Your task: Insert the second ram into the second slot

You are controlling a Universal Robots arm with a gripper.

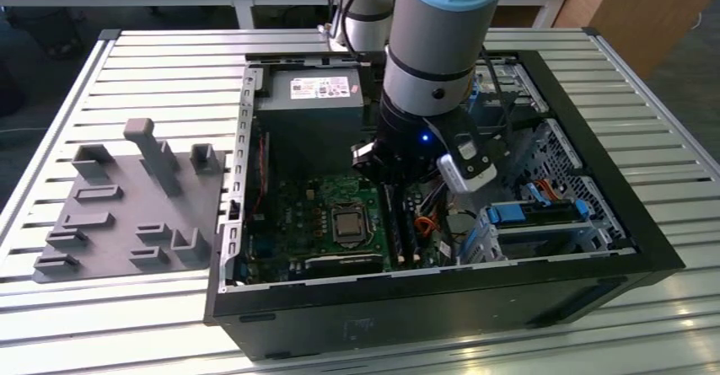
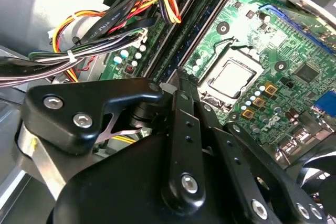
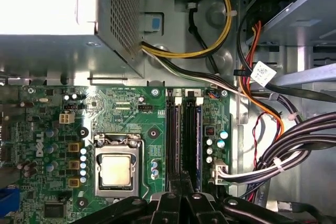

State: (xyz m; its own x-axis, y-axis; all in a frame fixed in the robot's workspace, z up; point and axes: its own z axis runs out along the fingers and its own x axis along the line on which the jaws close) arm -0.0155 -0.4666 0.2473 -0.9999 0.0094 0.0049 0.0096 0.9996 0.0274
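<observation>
Hand (image 3: 181, 203): lowered inside the open computer case (image 1: 585, 249), directly over the memory slots (image 3: 184, 140). In both wrist views its black fingers (image 2: 181, 129) stand drawn together, pinched edge-on along the slot line; whether they grip anything between them I cannot tell.

Second ram (image 3: 198, 145): a thin blue strip standing in the slot bank, just ahead of the fingertips. Its long axis runs straight away from the hand, parallel to the neighbouring dark slots and beside the processor socket (image 3: 116, 169). Judged seated or near seated; full latching is not visible.

Motherboard (image 3: 52, 145): green, flat under the hand.

Cable bundle (image 3: 294, 145): beside the slots, apart from them.

Power supply (image 1: 309, 97): grey box, farthest, beyond the slots.
</observation>
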